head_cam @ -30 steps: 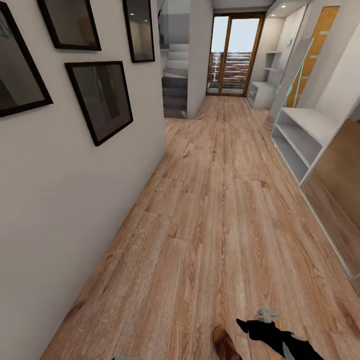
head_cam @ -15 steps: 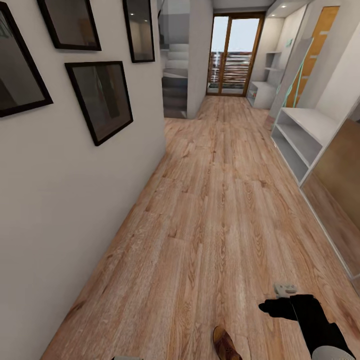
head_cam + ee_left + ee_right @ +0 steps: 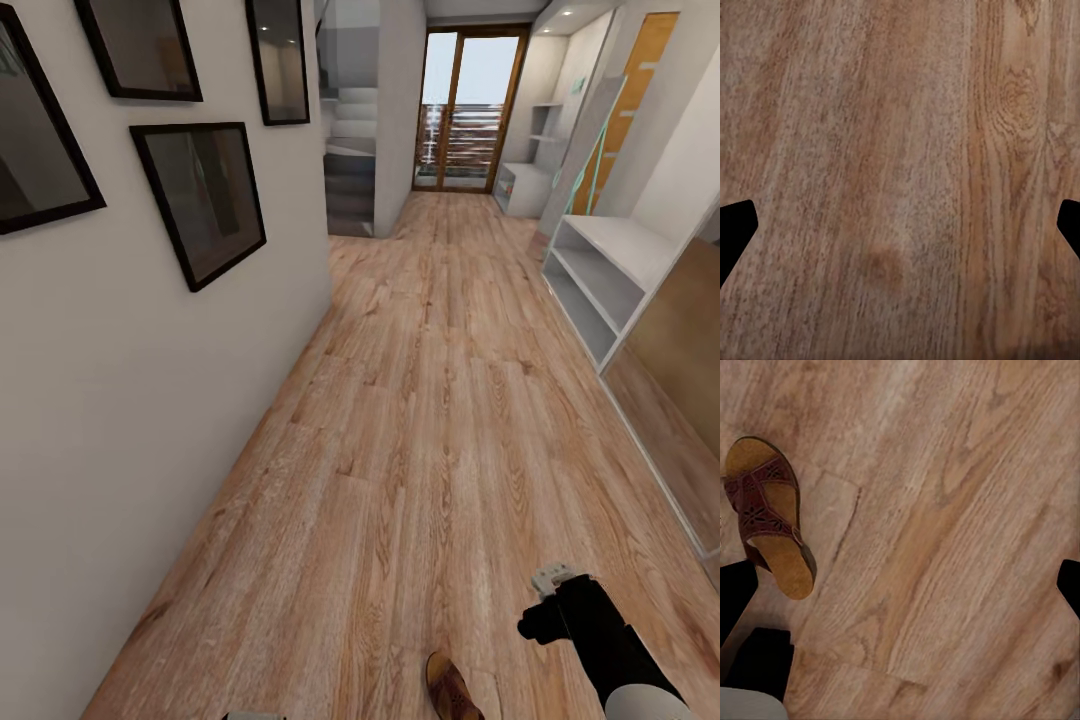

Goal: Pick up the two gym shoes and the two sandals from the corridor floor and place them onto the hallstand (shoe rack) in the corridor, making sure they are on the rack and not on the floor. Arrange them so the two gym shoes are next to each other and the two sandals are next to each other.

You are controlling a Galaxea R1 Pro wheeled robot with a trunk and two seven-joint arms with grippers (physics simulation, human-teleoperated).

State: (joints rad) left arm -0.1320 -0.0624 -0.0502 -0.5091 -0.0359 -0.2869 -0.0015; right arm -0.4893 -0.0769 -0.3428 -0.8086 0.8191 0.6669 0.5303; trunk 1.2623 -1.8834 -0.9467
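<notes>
Bright even daylight from the glass door (image 3: 470,105); edges perhaps stretched.

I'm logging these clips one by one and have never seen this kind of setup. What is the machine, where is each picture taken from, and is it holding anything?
These are simulator renders of a wheeled robot with two arms, steered by a person. The big picture comes from its head camera, looking down a corridor with a wood-plank floor. A pale shelf unit stands along the right wall. The black arm at the bottom is its right arm, ending in the right claw.

The other two pictures come from cameras near each claw. The right one looks down at a brown sandal lying on the floor, beside the claw and not in it. The left one looks at bare planks. In both, the black fingertips sit at opposite edges, so both claws are open and nothing is held.
</notes>
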